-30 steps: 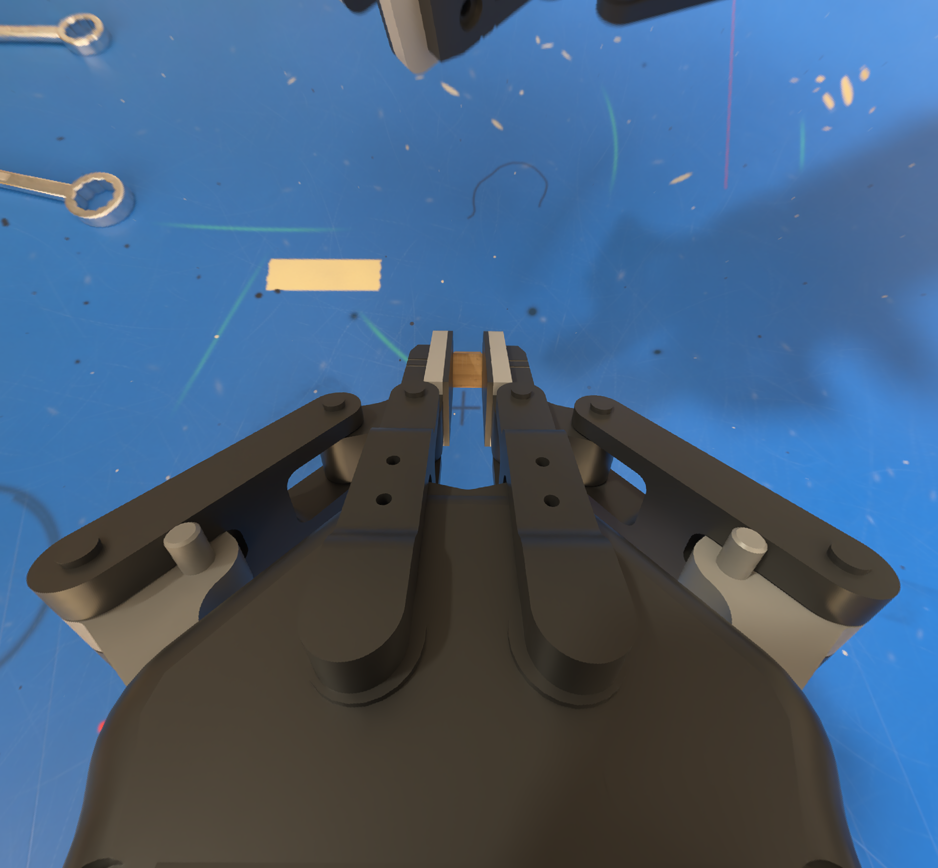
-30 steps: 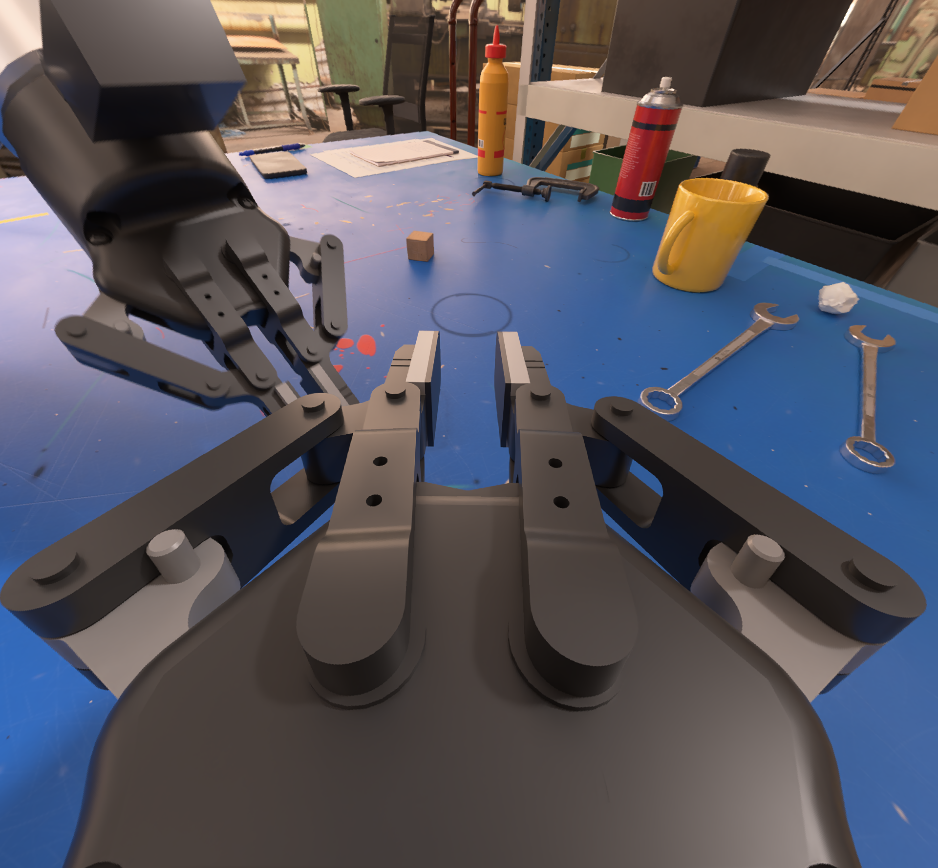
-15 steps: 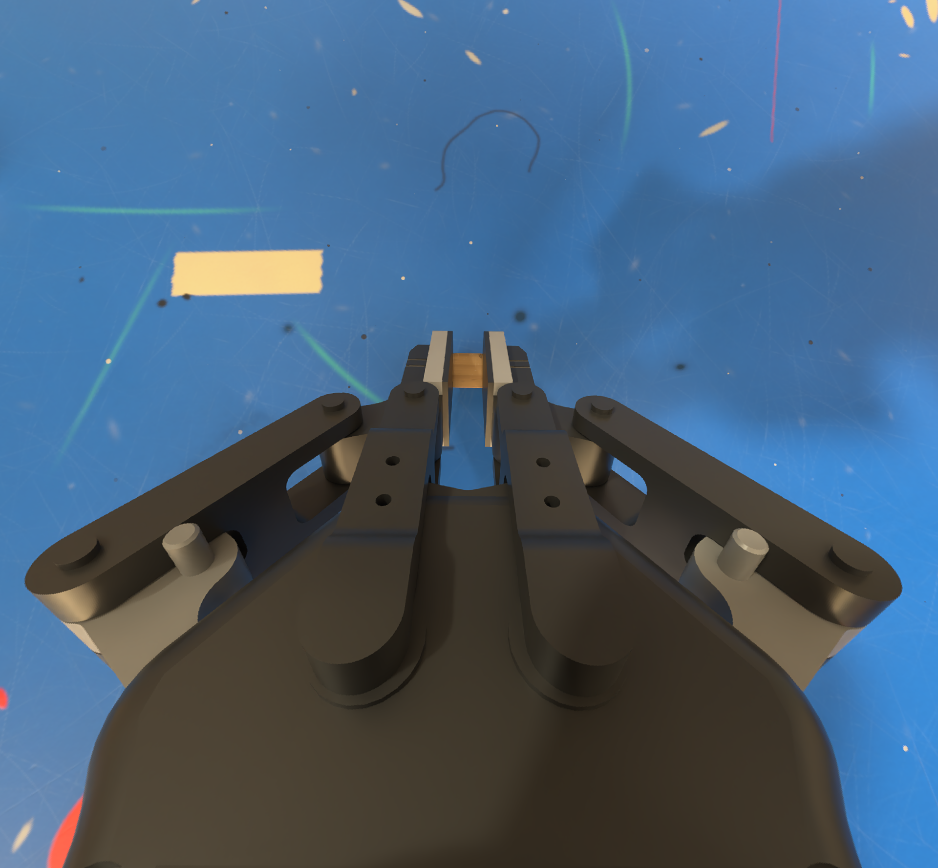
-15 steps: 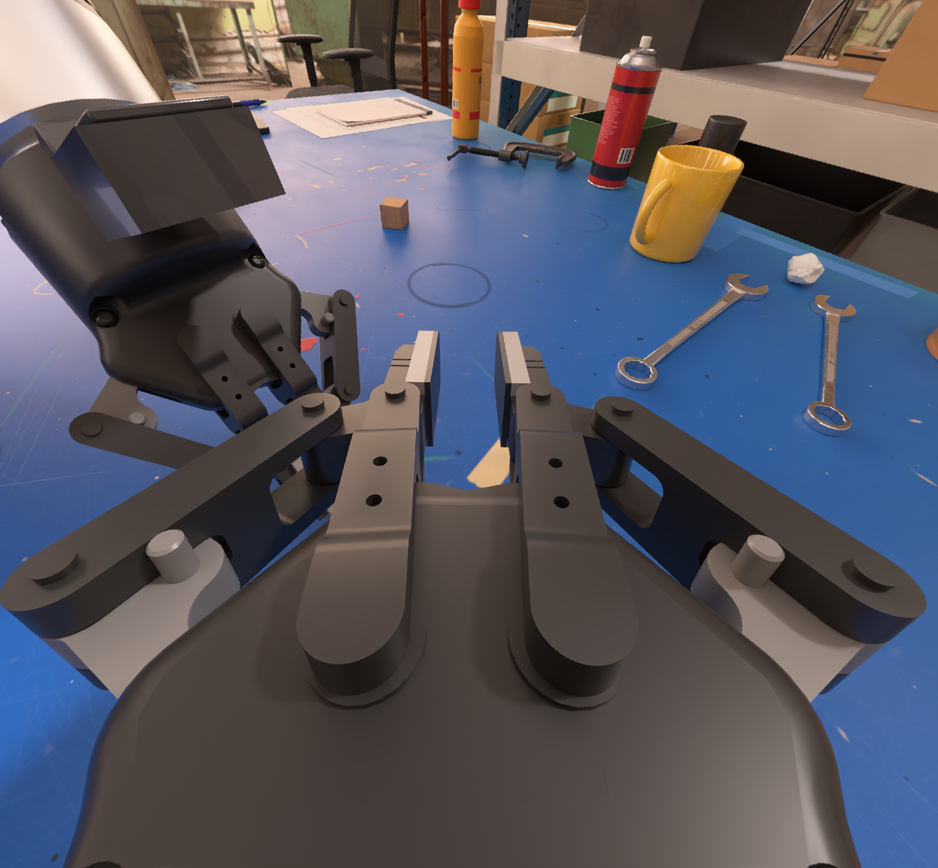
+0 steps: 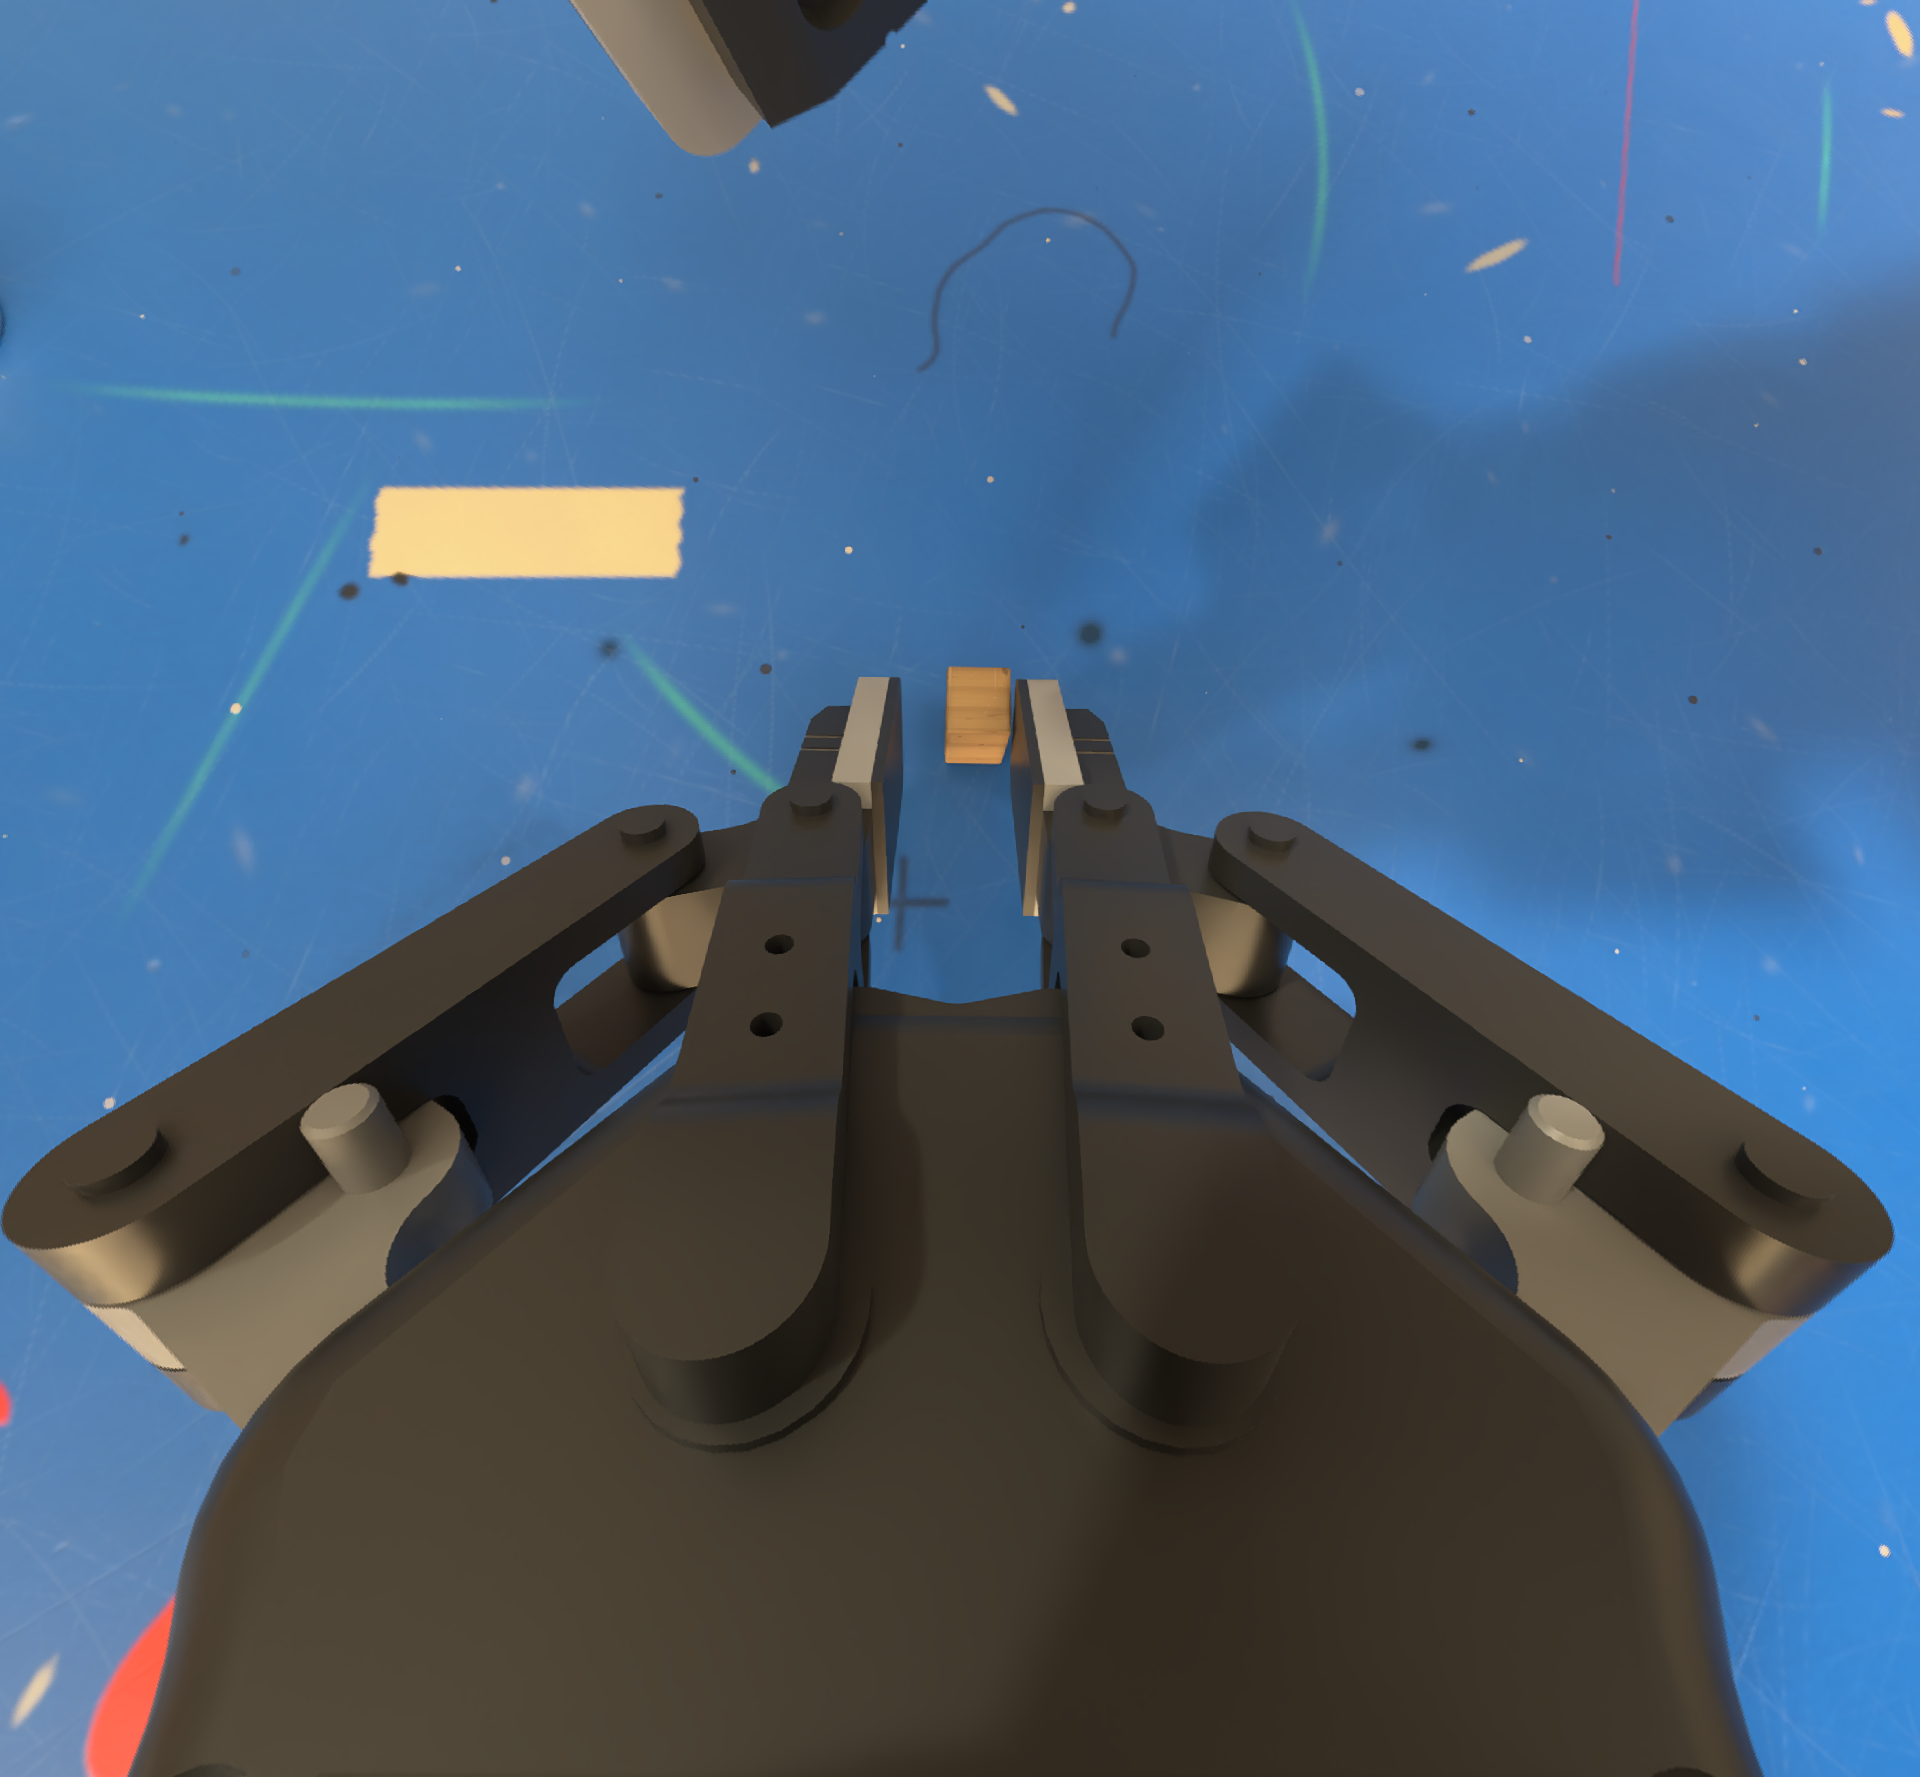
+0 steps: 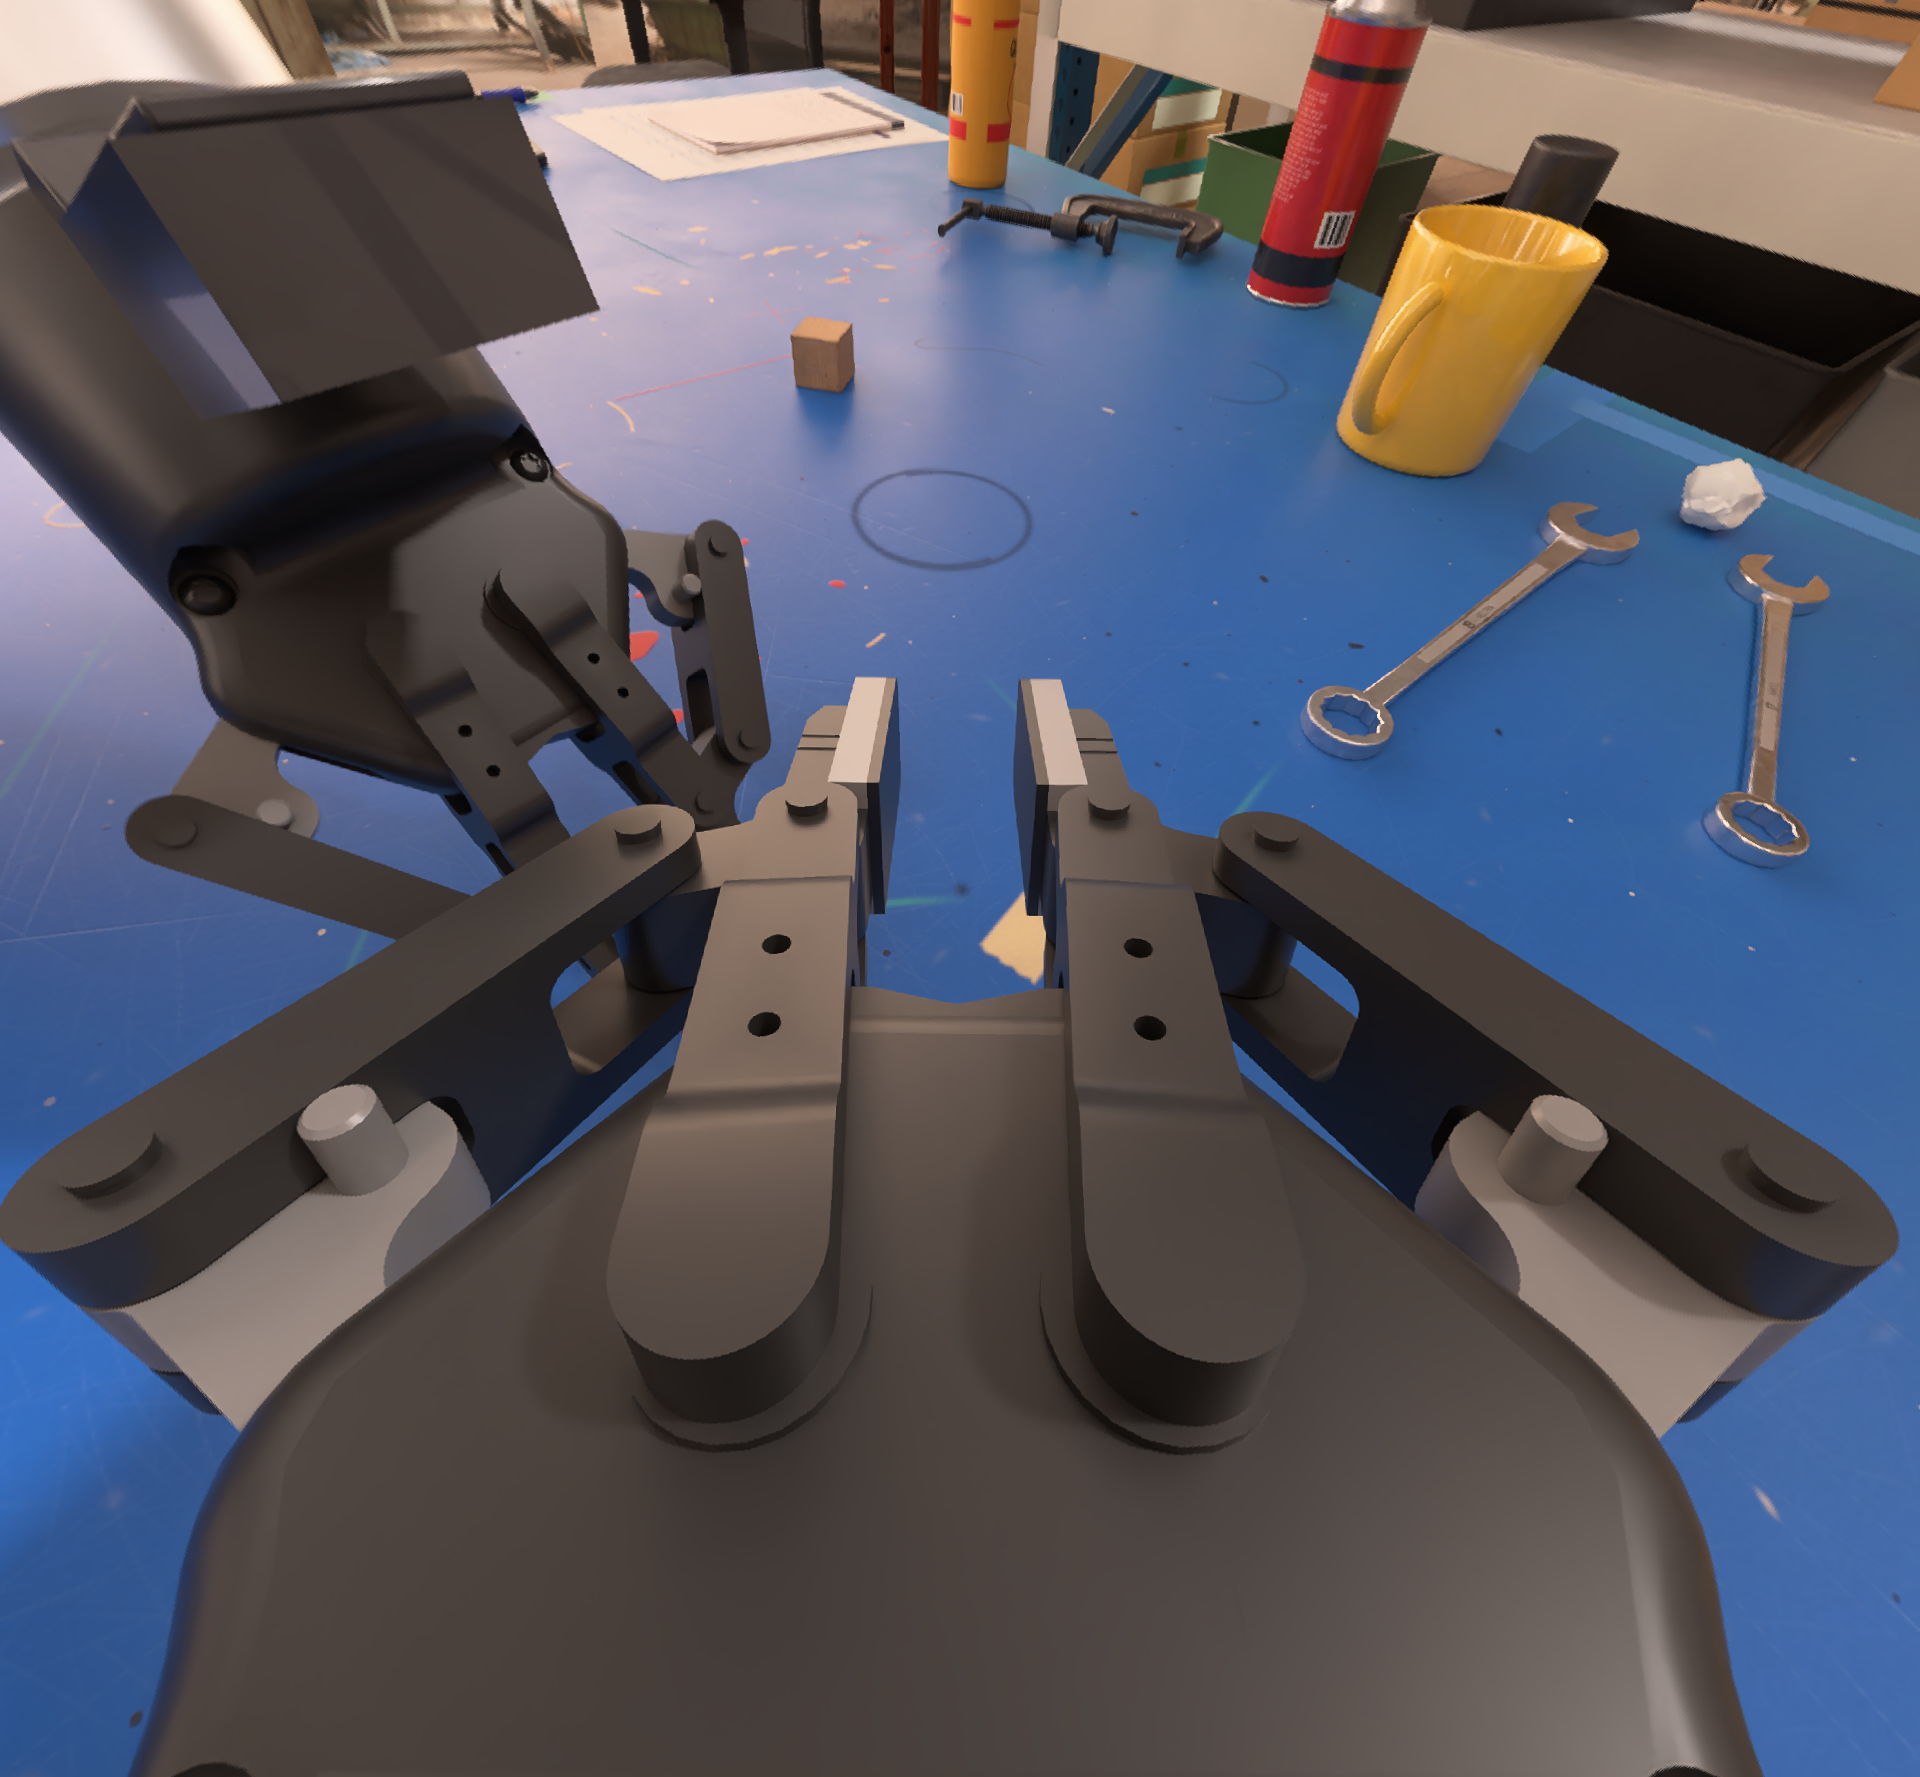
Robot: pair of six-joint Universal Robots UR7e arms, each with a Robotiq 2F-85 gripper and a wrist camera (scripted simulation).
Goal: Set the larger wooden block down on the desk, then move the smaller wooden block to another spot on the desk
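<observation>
A small tan wooden block (image 5: 978, 715) sits between the parted fingers of the left end effector (image 5: 956, 721), no longer pinched, lying closer to the right-hand finger (image 5: 1051, 732) with a visible gap on its left; whether it already rests on the scuffed blue desk (image 5: 1455, 584) cannot be told from above. The right end effector (image 6: 956, 730) hangs spread and empty just beside its partner, its pale fingertip (image 5: 665, 34) crowding the top of the left wrist view. Far across the desk, a brown wooden cube (image 6: 823, 355) stands alone, well apart from both arms; which of the two blocks is the larger is hard to judge from these angles. The chief hazard appears to be the lift-off: a sideways drift could let the near finger drag or tip the small block. The two end effectors are also close enough that a careless swing might bring them together. A strip of cream masking tape (image 5: 527, 532) lies to the left, and a yellow ceramic mug (image 6: 1455, 345) and two steel spanners (image 6: 1455, 636) sit far right, clear of the work.
</observation>
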